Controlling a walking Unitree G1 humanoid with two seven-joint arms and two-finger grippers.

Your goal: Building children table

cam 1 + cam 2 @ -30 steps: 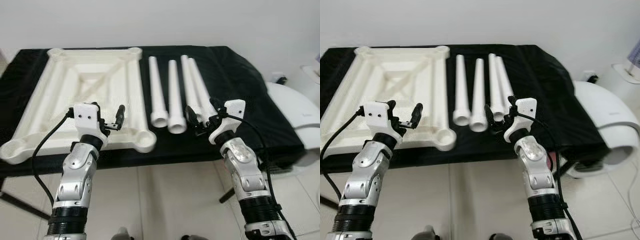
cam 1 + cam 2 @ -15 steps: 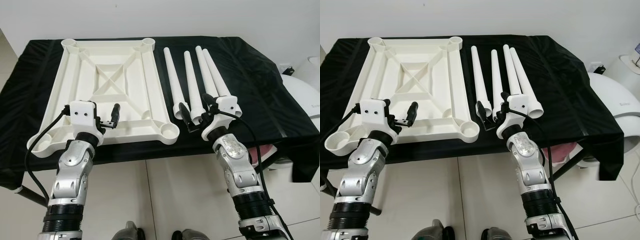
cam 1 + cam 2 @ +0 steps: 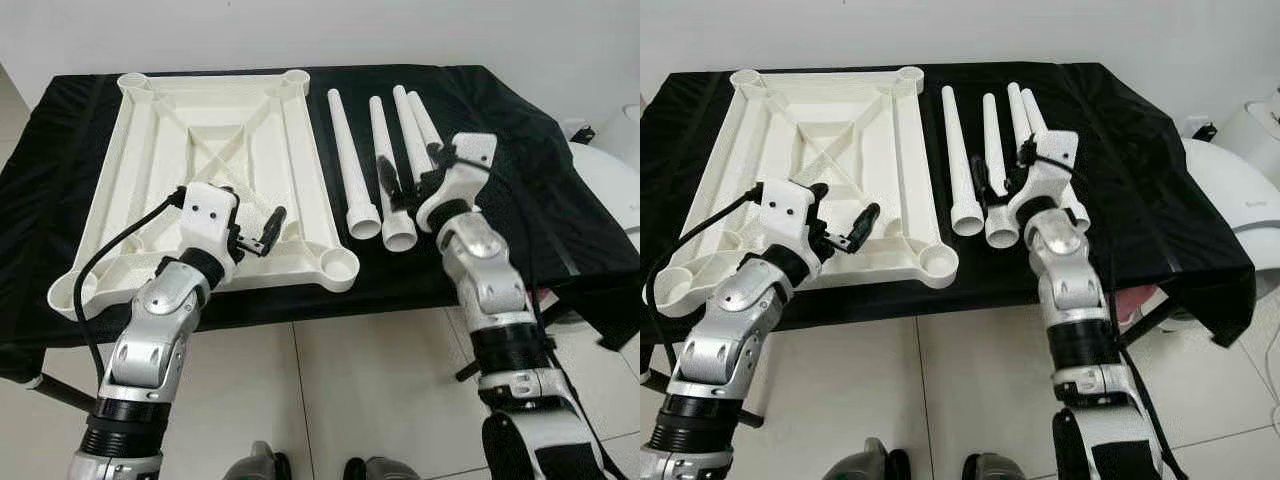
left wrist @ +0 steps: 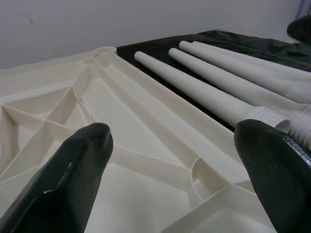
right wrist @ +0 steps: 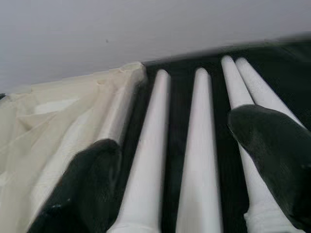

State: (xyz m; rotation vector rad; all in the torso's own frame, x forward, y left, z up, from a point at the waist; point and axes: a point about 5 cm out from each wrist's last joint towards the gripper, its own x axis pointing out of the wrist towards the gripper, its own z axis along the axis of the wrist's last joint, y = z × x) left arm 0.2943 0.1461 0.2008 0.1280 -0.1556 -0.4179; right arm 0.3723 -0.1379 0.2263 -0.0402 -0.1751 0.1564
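Tapering smooth white legs [image 3: 352,160] beside ribbed cream tabletop [image 3: 215,150]

Both arms reach forward, left claw [image 3: 252,232] and right claw [image 3: 410,172] apparently spread, holding nothing.

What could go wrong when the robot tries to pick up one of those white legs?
The four table legs lie close together, two of them touching, so the open right hand above them might nudge a neighbour and set it rolling on the black cloth. The near corner of the upside-down tabletop reaches the table edge, so the open left hand might push it off.
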